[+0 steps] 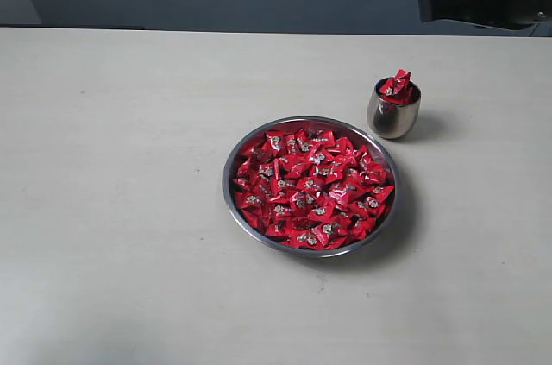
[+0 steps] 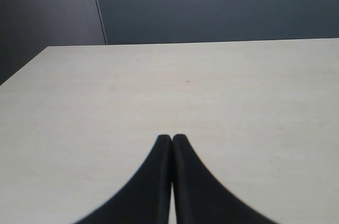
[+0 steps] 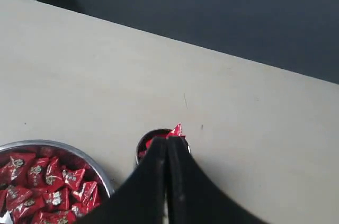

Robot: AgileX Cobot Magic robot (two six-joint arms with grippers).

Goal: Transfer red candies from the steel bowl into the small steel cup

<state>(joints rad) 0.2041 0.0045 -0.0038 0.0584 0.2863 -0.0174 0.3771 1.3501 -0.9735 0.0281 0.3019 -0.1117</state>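
Crinkly red candies (image 1: 312, 188) in shallow steel bowl (image 1: 227, 182), egg-shaped steel cup (image 1: 392, 121) upper right, left claw (image 2: 171, 138) and right claw (image 3: 167, 142) pinched together, empty

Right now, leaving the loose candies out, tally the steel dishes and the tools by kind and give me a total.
steel bowl: 1
small steel cup: 1
tools: 2, the left tool and the right tool, both shut
Total: 4
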